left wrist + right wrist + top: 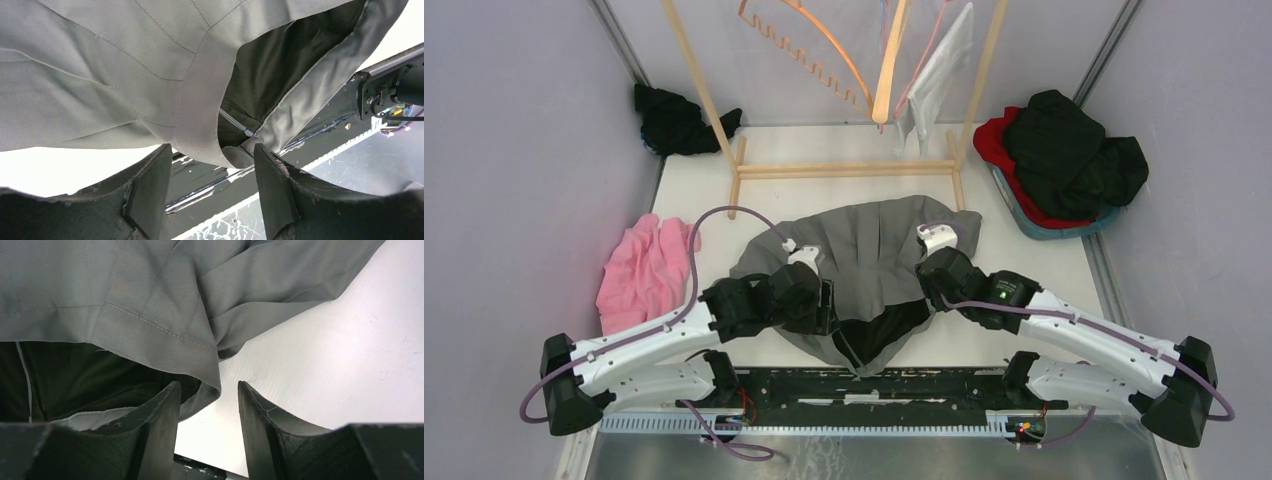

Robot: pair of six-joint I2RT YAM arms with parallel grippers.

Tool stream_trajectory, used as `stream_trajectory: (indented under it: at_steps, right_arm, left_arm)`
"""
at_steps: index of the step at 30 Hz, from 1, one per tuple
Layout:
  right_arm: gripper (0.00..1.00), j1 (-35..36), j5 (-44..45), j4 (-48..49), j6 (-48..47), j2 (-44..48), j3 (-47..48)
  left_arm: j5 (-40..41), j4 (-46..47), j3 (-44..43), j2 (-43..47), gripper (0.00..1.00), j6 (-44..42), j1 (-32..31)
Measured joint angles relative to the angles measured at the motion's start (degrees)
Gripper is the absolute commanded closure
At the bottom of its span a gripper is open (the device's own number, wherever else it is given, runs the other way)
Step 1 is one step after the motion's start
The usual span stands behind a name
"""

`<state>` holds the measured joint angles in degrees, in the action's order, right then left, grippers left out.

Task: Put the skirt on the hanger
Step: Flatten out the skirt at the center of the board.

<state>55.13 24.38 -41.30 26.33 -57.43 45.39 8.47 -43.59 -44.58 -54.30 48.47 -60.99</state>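
The grey pleated skirt [874, 245] lies spread on the table [1034, 255], at its middle toward the near edge; its waistband faces the near edge and gapes open, showing a dark lining. The left end effector [211, 151] sits at the waistband's left side, fingers apart, with a corner of the band at the mouth of the gap but not pinched. The right end effector [209, 386] sits at the band's right side, also spread, with the stitched edge dipping toward the gap and nothing clamped. A wooden rack [844, 168] stands at the far edge with a wooden hanger [886, 75] and a pale garment [939, 65] hanging from it. At the far right corner a blue basket [1064, 228] holds a red garment [996, 140] under black clothes [1074, 150]. A pink cloth [644, 270] lies at the left edge; a black garment [679, 120] sits at the far left corner.
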Motion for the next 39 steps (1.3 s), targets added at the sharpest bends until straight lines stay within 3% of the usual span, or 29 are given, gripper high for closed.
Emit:
stream_trajectory:
  at_steps: [29, 33, 39]
  right_arm:
    - [0.49, 0.15, 1.68, 0.07, 7.04, -1.90, -3.28]
    - [0.49, 0.15, 2.38, 0.09, 7.06, -1.88, -3.28]
    - [0.53, 0.15, 2.89, 1.60, 7.06, -2.84, -3.65]
  left_arm:
    - [3.61, -0.72, 1.20, -6.14, 0.34, 0.04, -3.76]
    - [5.16, -0.92, 1.38, -6.14, 0.43, 0.09, -3.76]
    - [7.26, -0.94, 1.38, -7.08, 0.68, 0.15, -3.76]
